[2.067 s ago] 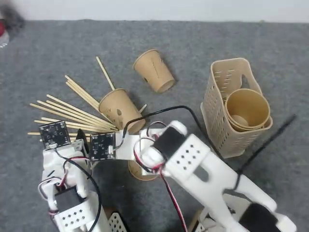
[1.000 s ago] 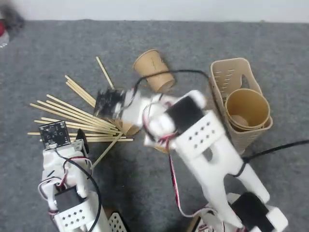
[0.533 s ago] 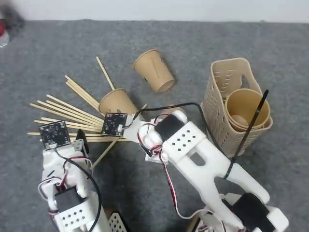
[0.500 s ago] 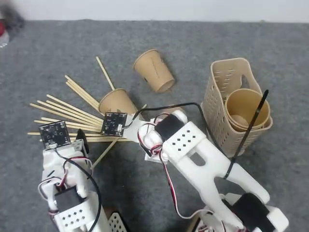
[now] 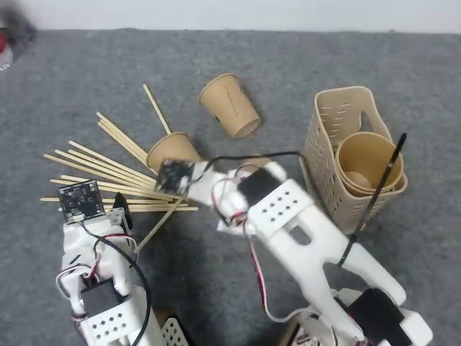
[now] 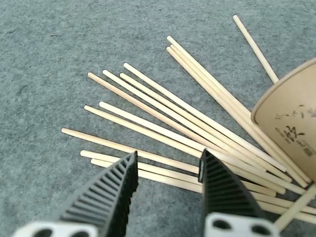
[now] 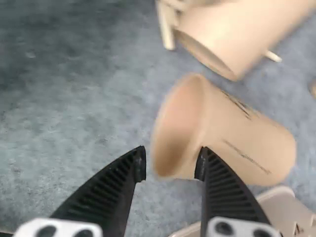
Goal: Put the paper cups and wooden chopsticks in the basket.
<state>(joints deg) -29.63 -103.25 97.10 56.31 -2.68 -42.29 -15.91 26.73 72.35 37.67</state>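
In the right wrist view a paper cup [image 7: 232,138] lies on its side with its open rim between the fingertips of my open right gripper [image 7: 170,158]. A second cup [image 7: 237,29] lies beyond it beside chopstick ends. From above, the right arm's wrist board [image 5: 171,175] sits against a cup [image 5: 171,149] that rests on the fanned wooden chopsticks [image 5: 101,169]. Another cup [image 5: 230,105] lies farther back. The basket [image 5: 333,126] stands at the right with a cup [image 5: 369,162] in it. My left gripper [image 6: 169,157] hangs open over the chopsticks [image 6: 163,123].
Grey carpet covers the table, with bare room at the back left and in front of the arms. One single chopstick [image 5: 156,108] lies apart behind the fan. The right arm's black cable [image 5: 374,194] crosses in front of the basket.
The right arm swung up toward the cups a second ago, came back down, and its wrist has now shifted slightly toward the cup on the chopsticks. The left arm has kept still.
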